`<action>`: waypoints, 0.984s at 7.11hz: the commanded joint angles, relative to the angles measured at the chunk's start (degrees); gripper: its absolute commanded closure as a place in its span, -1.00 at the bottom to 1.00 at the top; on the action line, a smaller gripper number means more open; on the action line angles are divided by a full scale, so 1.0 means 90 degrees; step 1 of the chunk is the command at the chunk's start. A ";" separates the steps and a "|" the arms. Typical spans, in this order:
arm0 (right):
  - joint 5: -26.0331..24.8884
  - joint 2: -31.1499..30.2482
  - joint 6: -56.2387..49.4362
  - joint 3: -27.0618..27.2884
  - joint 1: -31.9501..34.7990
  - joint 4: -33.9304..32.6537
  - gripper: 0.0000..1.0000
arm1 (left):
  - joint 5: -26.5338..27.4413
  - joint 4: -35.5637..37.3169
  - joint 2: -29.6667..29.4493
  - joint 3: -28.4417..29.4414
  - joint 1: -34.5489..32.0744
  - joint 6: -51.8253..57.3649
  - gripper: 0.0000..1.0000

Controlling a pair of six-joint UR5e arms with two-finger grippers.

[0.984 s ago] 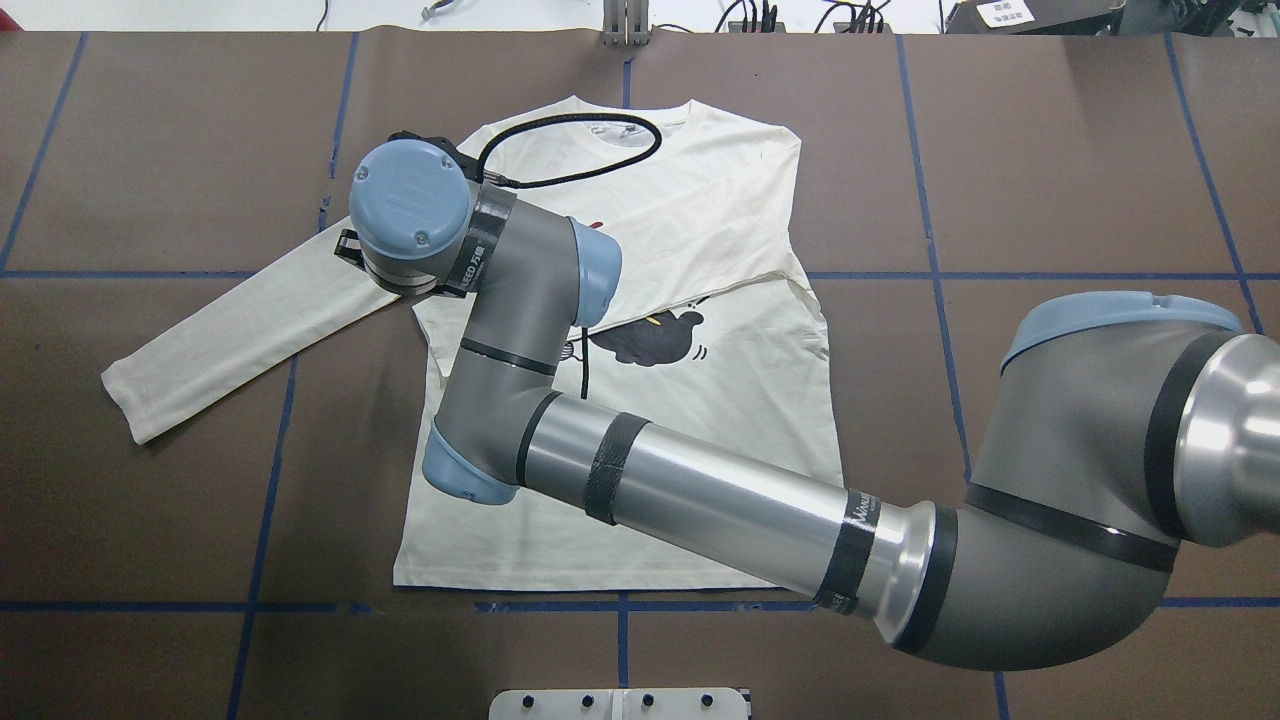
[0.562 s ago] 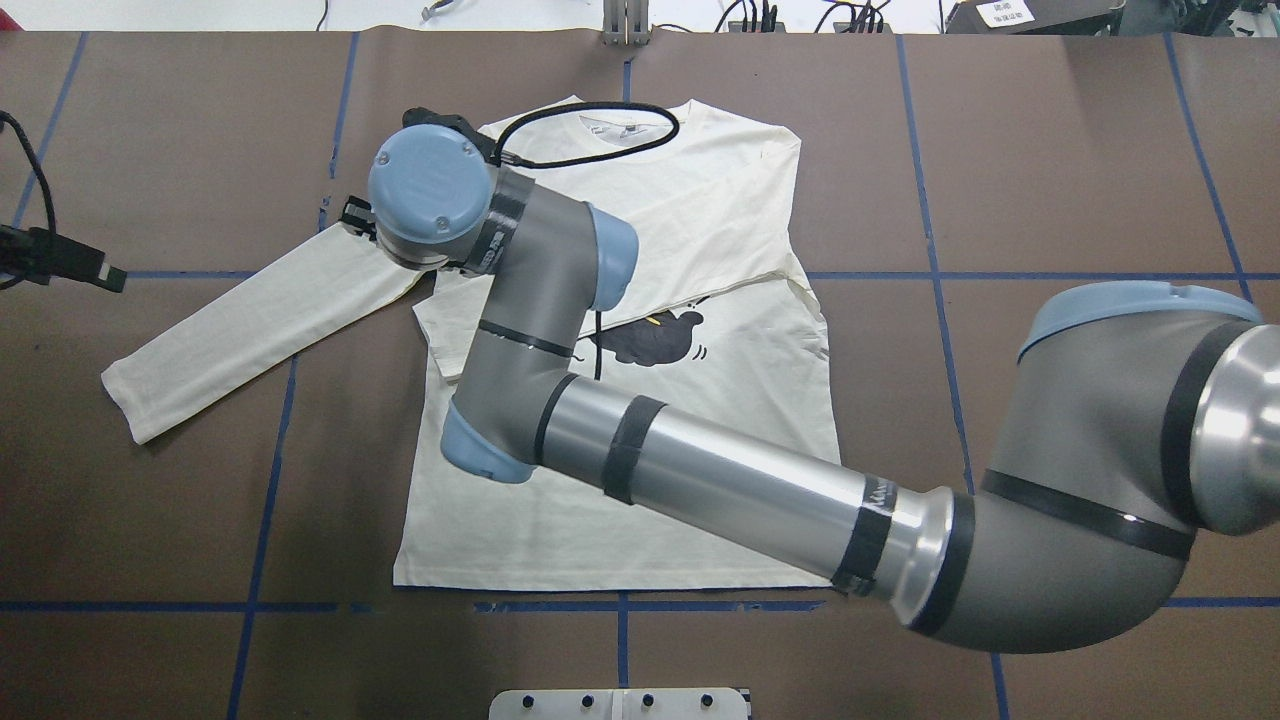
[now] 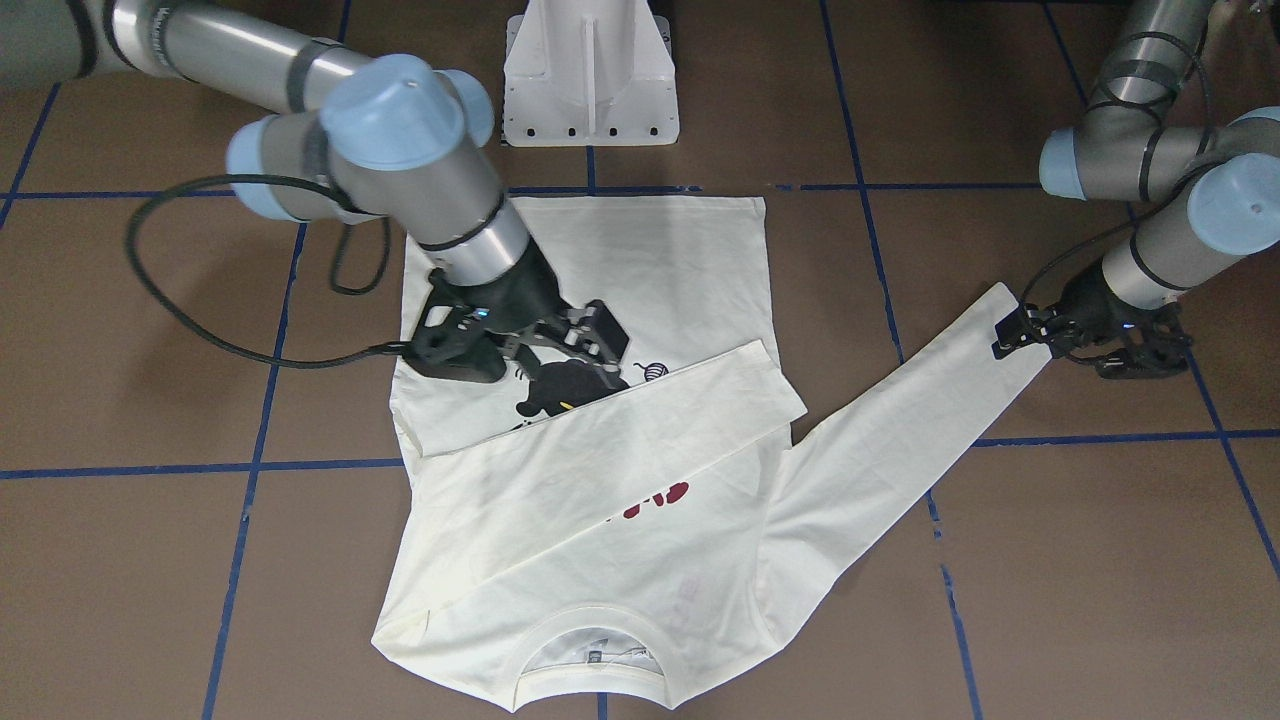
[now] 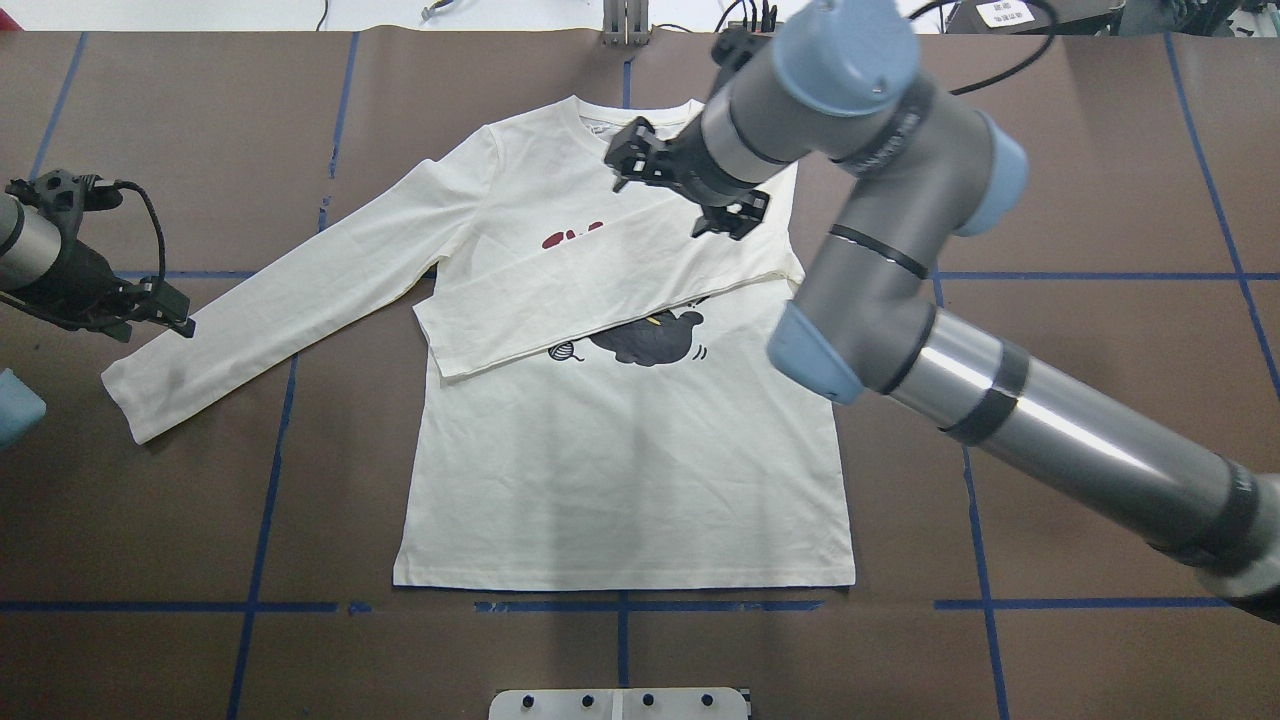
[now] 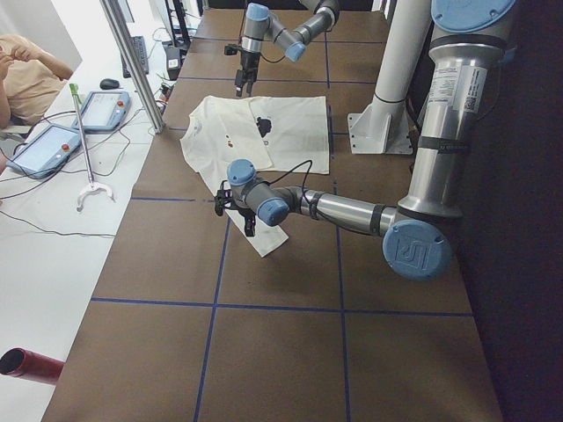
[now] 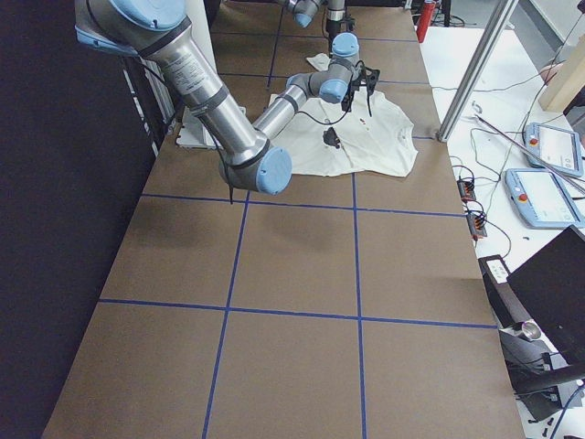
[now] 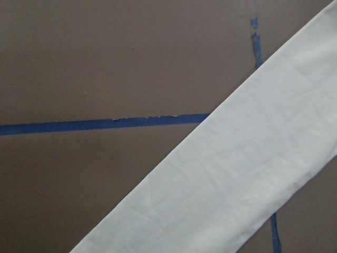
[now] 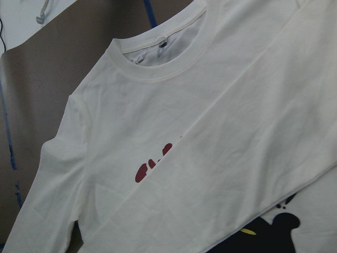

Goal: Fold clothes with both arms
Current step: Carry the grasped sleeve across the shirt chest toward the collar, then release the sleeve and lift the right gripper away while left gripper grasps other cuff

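Note:
The cream T-shirt [image 4: 620, 470] lies flat, front up, collar [image 4: 630, 110] at the far side. One sleeve [image 4: 600, 290] is folded across the chest, between the black cat print [image 4: 650, 338] and the red lettering [image 4: 565, 238]. The other sleeve [image 4: 300, 290] stretches out to the overhead view's left. My right gripper [image 4: 680, 185] hovers open and empty over the upper chest, also seen in the front view [image 3: 590, 350]. My left gripper [image 4: 175, 315] is by that sleeve's cuff end [image 3: 1008, 337], looks open and holds nothing. The left wrist view shows the sleeve [image 7: 237, 174] and the taped table.
The brown table [image 4: 1050, 450] is marked with blue tape lines. The white pedestal base [image 3: 590, 80] stands at the near edge behind the shirt's hem. A black cable loop [image 3: 180, 300] hangs from the right arm. Tablets [image 5: 53, 145] lie on a side table.
My right arm has swung from over the shirt's left shoulder across to the upper chest. My left gripper has come in from the left edge to the outstretched sleeve's cuff.

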 commanded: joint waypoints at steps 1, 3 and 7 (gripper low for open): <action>0.0147 -0.0766 -0.0159 0.0771 0.0179 -0.0013 -0.98 | 0.0438 -0.0006 0.0257 0.0066 0.0020 0.0000 -0.47; 0.0147 -0.0776 -0.0159 0.0791 0.0179 -0.0013 -0.98 | 0.0500 -0.0026 0.0491 0.0134 0.0030 0.0029 -0.47; 0.0118 -0.0776 -0.0159 0.0801 0.0169 -0.0013 -0.98 | 0.0432 -0.0036 0.0444 0.0017 0.0049 0.0020 -0.26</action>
